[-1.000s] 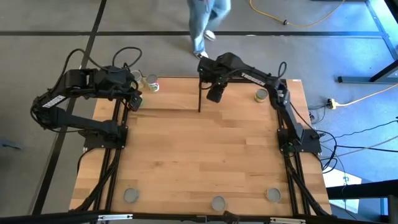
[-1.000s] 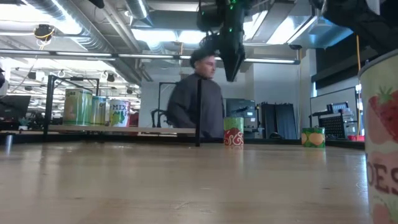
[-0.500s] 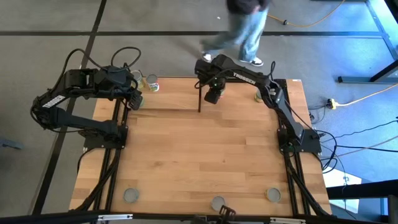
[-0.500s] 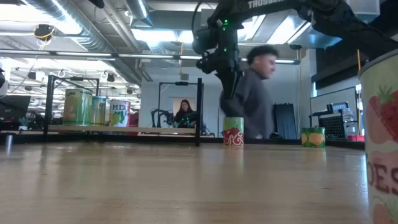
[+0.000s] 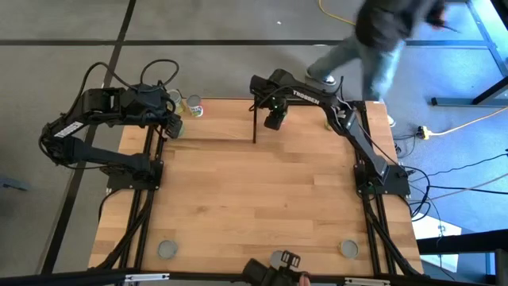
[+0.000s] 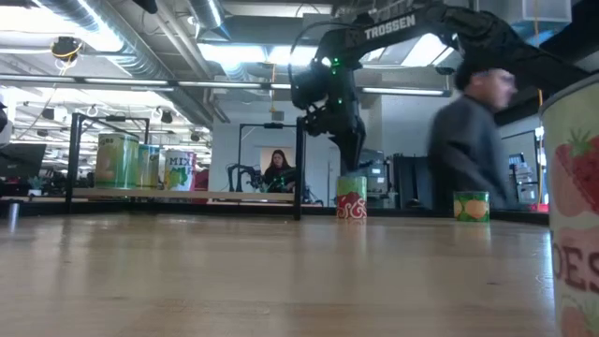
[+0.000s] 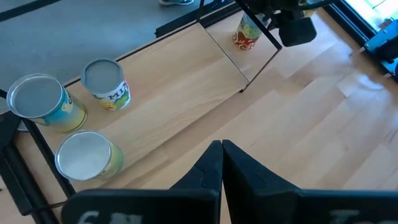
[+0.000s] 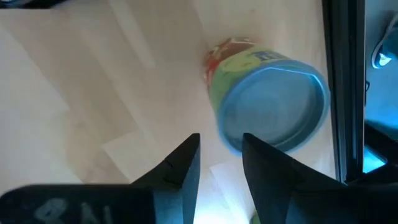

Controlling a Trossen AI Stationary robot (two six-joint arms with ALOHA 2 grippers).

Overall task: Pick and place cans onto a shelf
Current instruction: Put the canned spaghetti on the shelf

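A can point(image 8: 267, 106) with a red and green label stands upright on the table near its far edge, beside the shelf's black end rod point(image 6: 299, 168). My right gripper point(image 6: 354, 157) hangs open just above this can point(image 6: 351, 198), pointing down; I see no touch. The shelf point(image 5: 214, 119), a light plank, runs along the far left and bears three cans point(image 7: 106, 84) at its left end. My left gripper point(image 7: 221, 162) is shut and holds nothing, raised above the shelf's left part point(image 5: 171, 127).
A yellow-green can point(image 6: 471, 206) stands at the far right. Three more cans point(image 5: 167, 249) point(image 5: 278, 259) point(image 5: 348, 249) sit along the near edge; one looms at the low view's right point(image 6: 571, 187). A person point(image 5: 381, 32) walks beyond the far edge.
My right gripper has come down toward the red and green can and now hangs just over its top, still open. Behind the table a person has walked from left to right.
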